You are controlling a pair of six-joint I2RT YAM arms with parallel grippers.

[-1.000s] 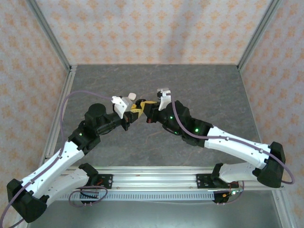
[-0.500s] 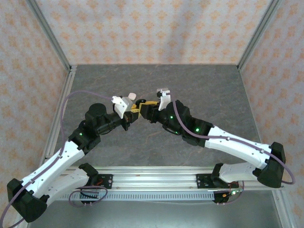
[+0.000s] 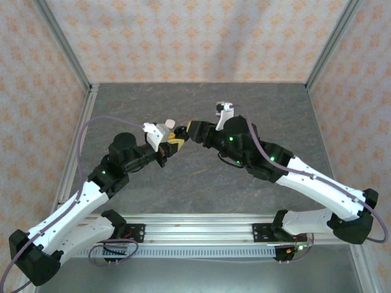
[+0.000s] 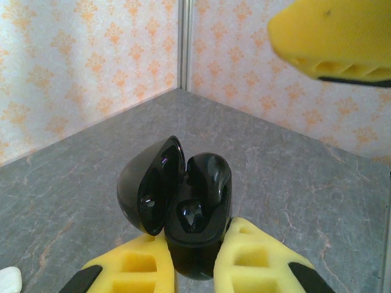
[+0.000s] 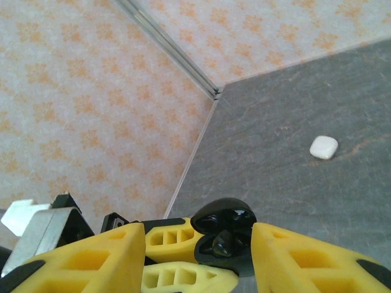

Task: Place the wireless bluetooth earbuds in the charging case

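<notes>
Charging case (image 4: 206, 183), just 1, black, clamped in left gripper (image 4: 195, 253); right gripper (image 5: 197, 241) gapes empty.

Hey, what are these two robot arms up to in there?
The left hand is gripping a small black charging case with its lid flipped open. A glossy black earbud seems to sit inside it. The right hand hovers open above the case, off to one side. A small white item lies on the grey table farther off.
</notes>
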